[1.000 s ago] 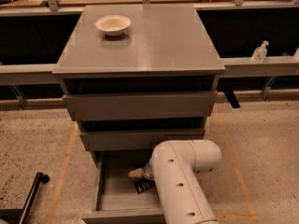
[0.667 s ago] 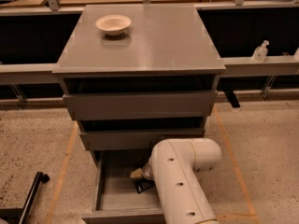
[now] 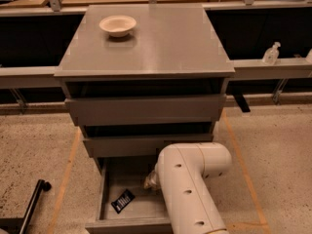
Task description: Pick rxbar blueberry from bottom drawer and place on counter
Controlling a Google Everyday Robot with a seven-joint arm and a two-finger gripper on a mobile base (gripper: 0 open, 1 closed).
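Observation:
The rxbar blueberry (image 3: 123, 201) is a small black wrapped bar with white lettering. It lies flat and askew on the floor of the open bottom drawer (image 3: 127, 223), near its front left. My gripper (image 3: 149, 181) is down inside the drawer, just right of and behind the bar, and mostly hidden by my white arm (image 3: 190, 189). The bar looks apart from the gripper. The counter (image 3: 161, 38) is the wide grey slab on top of the drawer unit.
A white bowl (image 3: 117, 25) stands at the counter's back left. The two upper drawers (image 3: 146, 108) stand slightly open above the bottom one. A clear bottle (image 3: 271, 53) is on the grey rail at right. A black bar (image 3: 34, 201) crosses the floor at lower left.
Earlier a dark shape sat right at the gripper. Now the bar lies in plain view on the drawer floor, left of the gripper. The arm has barely moved.

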